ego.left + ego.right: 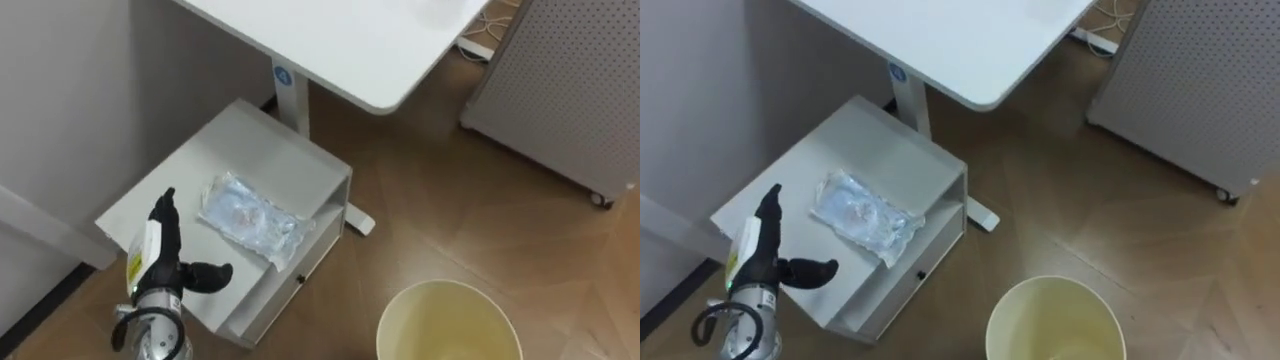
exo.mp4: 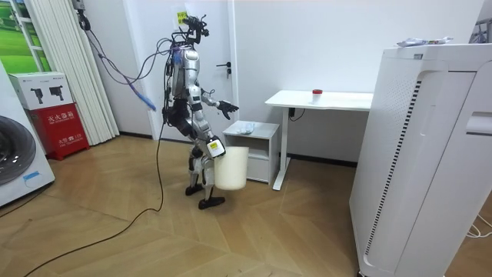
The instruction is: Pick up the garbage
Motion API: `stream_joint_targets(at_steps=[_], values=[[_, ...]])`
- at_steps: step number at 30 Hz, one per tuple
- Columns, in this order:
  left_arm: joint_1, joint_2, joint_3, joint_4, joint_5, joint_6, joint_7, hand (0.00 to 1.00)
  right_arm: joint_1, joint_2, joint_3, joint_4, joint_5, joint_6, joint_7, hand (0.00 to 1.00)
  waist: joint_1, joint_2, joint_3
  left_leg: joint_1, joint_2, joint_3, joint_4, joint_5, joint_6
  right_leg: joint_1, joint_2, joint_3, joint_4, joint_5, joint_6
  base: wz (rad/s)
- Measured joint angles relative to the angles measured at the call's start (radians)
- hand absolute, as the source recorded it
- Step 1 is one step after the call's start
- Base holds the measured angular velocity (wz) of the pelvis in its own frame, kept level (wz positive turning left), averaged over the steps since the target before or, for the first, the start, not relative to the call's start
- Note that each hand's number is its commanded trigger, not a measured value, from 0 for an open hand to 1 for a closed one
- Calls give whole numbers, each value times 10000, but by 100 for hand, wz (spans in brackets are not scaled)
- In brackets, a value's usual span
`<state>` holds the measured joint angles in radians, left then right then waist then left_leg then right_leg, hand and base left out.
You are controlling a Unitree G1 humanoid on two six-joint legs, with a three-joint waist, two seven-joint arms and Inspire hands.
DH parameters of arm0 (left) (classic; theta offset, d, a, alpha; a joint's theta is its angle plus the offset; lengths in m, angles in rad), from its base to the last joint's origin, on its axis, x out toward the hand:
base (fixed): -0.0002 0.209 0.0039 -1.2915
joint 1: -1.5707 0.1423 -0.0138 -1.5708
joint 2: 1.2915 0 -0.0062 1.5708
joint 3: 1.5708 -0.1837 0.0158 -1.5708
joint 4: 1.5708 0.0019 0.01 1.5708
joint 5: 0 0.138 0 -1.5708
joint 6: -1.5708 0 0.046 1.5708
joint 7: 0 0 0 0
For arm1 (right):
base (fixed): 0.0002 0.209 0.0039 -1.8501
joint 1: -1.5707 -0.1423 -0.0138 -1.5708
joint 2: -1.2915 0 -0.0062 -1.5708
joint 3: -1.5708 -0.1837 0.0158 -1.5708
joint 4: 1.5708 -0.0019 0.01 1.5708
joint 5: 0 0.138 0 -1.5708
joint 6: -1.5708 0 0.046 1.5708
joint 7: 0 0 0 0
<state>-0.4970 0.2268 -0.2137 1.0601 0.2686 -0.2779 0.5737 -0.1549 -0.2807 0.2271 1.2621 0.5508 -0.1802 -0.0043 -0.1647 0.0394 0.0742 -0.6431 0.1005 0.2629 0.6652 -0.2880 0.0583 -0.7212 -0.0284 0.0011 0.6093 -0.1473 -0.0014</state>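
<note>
Home room: washing machine (image 2: 17, 160), desk (image 2: 330, 98)

We see soft, even indoor light in the 2 eye views. The white desk top (image 1: 340, 50) is the brightest surface and comes close to glare, the plastic bag (image 1: 252, 218) on the cabinet (image 1: 290, 150) gives off small glints, and the wooden floor (image 1: 480, 200) darkens just beside the cabinet and under the desk. In the room view we find the room bright and the white wall (image 2: 307, 46) evenly lit, with faint, soft-edged shadow on the floor beneath the desk.
</note>
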Motion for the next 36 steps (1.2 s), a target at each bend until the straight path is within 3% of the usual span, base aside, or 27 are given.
stream_joint_targets(at_steps=[6, 16, 21, 28, 34, 35, 36], values=[[-431, 544, -290, 49, 1120, 19, 416, 0, -180, -19, 140, -14, 382, 279, 53, 100, -259, -58, 104, -472, 245, 50, 268, -132, -96, -490, 123, -61, 182, -22, -101, -7], [-1460, 748, -1278, 528, 2756, 221, 518, 0, -318, -24, 250, -23, 509, 308, 133, 100, -522, 72, 219, -546, 256, 70, 251, -180, -129, -530, 153, -78, 149, -32, -117, 0], [-1513, 755, -1761, 788, 2949, 543, 465, 0, -327, -45, 249, -230, 559, 499, 132, 100, -596, 110, 241, -631, 255, 77, 259, -185, -127, -634, 127, -81, 174, -37, -117, 0], [-1501, 756, -1987, 1103, 4064, 1119, -695, 0, -343, -57, 244, -219, 739, 505, 288, 100, -615, 102, 244, -687, 231, 86, 268, -184, -127, -727, 121, -95, 221, -73, -142, 0], [-1502, 864, -2835, 1570, 4193, 1564, -1793, 0, -349, -59, 256, -338, 771, 517, 393, 100, -802, 94, 238, -787, 246, 108, 264, -185, -126, -832, 110, -73, 215, -73, -139, 0], [-1502, 869, -2835, 1629, 4196, 1657, -2050, 52, -346, -65, 256, -447, 771, 571, 391, 100, -831, 88, 235, -857, 247, 112, 273, -184, -125, -904, 109, -66, 233, -73, -139, 0], [-1508, 896, -2901, 1707, 4187, 1729, -2290, 69, -346, -73, 257, -564, 771, 682, 388, 100, -874, 84, 232, -921, 246, 108, 296, -184, -125, -973, 110, -65, 297, -73, -139, 0]])
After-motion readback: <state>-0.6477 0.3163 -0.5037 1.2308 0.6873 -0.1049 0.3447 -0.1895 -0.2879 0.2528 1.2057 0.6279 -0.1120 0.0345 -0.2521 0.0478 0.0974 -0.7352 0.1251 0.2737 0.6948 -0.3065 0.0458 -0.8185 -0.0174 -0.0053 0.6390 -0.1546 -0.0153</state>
